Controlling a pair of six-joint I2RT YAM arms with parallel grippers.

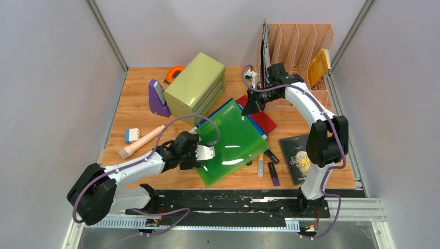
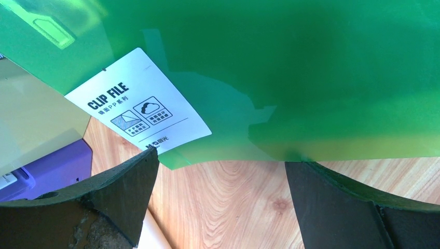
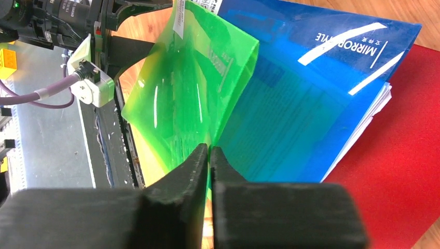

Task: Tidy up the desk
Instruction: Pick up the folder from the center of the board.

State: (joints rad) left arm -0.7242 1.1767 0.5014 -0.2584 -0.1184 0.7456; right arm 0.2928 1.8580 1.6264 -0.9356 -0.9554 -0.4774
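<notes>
Right wrist view: your right pincer (image 3: pixel 209 155) clamps the far edge of the glossy translucent green plastic folder (image 3: pixel 192 93), lying mid orange wood-grain worktop (image 1: pixel 136 111); your left pincer (image 2: pixel 223 162) gapes wide beside it.

Wood desk (image 1: pixel 136 115) — drawer chest (image 1: pixel 196 85), book (image 1: pixel 293 154), markers (image 1: pixel 273 174)

Overhead camera faces down on the desk (image 1: pixel 140 109); close wrist cameras share green folder (image 1: pixel 231 140).

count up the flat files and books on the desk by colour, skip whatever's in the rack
green clip file: 1
blue booklet: 1
red folder: 1
black book: 1
total: 4
</notes>
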